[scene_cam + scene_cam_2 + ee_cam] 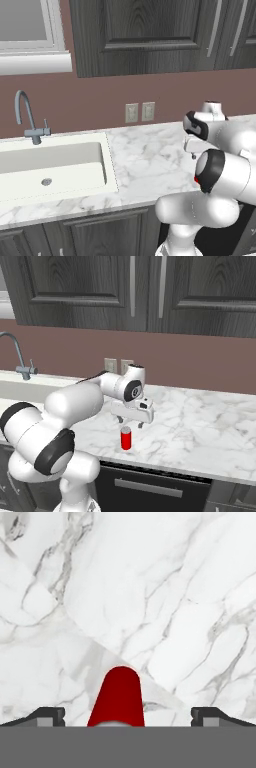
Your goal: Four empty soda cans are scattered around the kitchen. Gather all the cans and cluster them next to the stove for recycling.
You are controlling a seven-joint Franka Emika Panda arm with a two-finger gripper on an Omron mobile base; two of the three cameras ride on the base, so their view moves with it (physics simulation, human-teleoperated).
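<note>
A bright red soda can with a silver top stands upright on the white marble counter, near its front edge. My gripper hangs just above the can, pointing down, open, with one finger on each side of it and nothing held. In the hand view the same can rises between my two dark fingertips, with a clear gap on both sides. The stove is out of view.
A white sink with a grey faucet sits to the left along the counter. Two wall outlets are on the reddish wall, under dark upper cabinets. A dark appliance front with a handle lies below the counter.
</note>
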